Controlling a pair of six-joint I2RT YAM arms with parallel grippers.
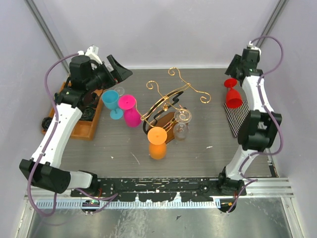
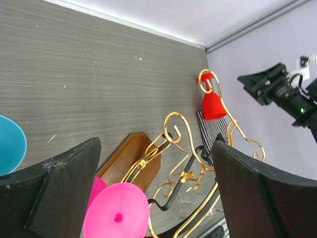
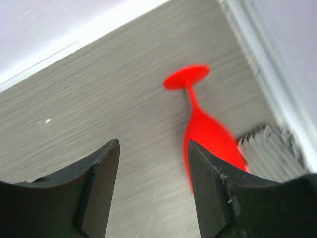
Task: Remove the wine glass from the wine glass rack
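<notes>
Left fingers (image 2: 64, 188) stand spread as wide as they go and hold nothing; the right fingers (image 3: 94, 188) are partly apart, also with nothing between them.

The clear wine glass (image 1: 182, 125) hangs on the near right side of the wine glass rack (image 1: 166, 102), foot up in the gold wire and bowl down, just above the desk (image 1: 124, 144). It looks thin-walled: probably light, stiff, slick and easy to chip against the metal. The stem just under the foot seems the safest hold. A gentle clasp round the bowl would also serve. It would likely have to slide out along the wires rather than be pulled straight down.

An orange glass (image 1: 157, 141) sits just beside it at the rack's near end, foot up; whether it hangs or stands on the desk cannot be told.

Both pairs of fingers are well apart from the clear glass. The left pair hovers at the far left over a pink glass (image 1: 130, 111) and a blue glass (image 1: 113, 101), looking across the rack. The right pair is at the far right, near a red glass (image 1: 233, 96) that lies just beyond its tips.
</notes>
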